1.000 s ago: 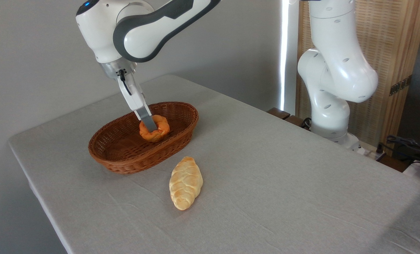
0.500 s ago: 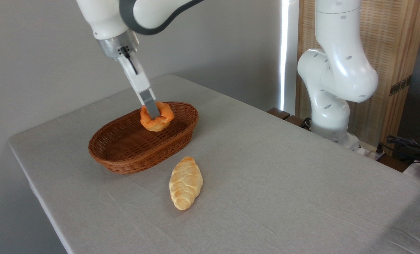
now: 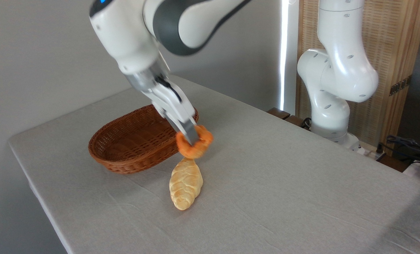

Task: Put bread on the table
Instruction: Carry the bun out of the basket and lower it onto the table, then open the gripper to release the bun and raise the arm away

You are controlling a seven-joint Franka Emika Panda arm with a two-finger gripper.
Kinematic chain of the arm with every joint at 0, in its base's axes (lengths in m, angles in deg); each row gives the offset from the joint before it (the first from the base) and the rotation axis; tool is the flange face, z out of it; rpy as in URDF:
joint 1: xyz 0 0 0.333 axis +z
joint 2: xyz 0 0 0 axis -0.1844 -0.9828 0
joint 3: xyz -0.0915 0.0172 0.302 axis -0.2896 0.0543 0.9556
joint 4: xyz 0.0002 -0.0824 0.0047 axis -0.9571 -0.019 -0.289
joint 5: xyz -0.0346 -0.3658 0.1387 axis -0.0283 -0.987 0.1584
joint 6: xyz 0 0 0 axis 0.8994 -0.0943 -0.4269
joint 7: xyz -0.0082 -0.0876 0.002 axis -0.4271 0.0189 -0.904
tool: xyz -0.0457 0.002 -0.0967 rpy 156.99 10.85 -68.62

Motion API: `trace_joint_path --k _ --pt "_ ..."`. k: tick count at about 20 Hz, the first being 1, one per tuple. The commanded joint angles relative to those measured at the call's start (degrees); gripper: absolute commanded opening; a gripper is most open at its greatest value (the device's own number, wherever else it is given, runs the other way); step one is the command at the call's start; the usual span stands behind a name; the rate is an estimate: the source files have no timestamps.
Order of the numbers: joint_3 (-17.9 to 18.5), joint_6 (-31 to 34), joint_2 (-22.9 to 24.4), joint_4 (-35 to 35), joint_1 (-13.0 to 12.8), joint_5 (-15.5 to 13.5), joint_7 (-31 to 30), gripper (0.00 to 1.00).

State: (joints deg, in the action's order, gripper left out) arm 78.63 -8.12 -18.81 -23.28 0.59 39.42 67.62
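Note:
The orange-brown muffin-shaped bread (image 3: pixel 195 144) hangs in the air, blurred, with my gripper (image 3: pixel 192 138) shut on it. It sits just right of the wicker basket's rim and above the far tip of the braided loaf (image 3: pixel 185 183). The light grey cloth-covered table (image 3: pixel 284 176) lies below it. One grey finger crosses the front of the bread; the other finger is hidden behind it.
The oval brown wicker basket (image 3: pixel 132 144) stands at the left of the table with nothing visible inside. The pale braided loaf lies in front of it. My arm's white base (image 3: pixel 331 109) rises beyond the table's far right edge, beside a wooden screen.
The gripper has lifted the bread out of the basket and carried it right and toward the camera, past the basket's rim. The basket and braided loaf have not moved.

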Motion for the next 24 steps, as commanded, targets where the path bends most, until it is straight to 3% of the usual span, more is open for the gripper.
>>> trace_joint_path --k 1,15,17,21,24 --pt "0.3 -0.8 0.7 -4.6 -0.6 3.9 1.1 1.00" --pt "-0.1 -2.6 -0.2 -3.7 -1.2 3.1 1.4 1.00" --pt "-0.6 -2.5 0.4 -0.1 -1.3 2.6 1.1 1.00" --pt "-1.7 -2.3 0.4 13.1 -1.3 -1.3 -0.2 1.00" --pt "-1.6 -2.3 0.3 17.5 -1.2 -1.0 -3.3 1.00"
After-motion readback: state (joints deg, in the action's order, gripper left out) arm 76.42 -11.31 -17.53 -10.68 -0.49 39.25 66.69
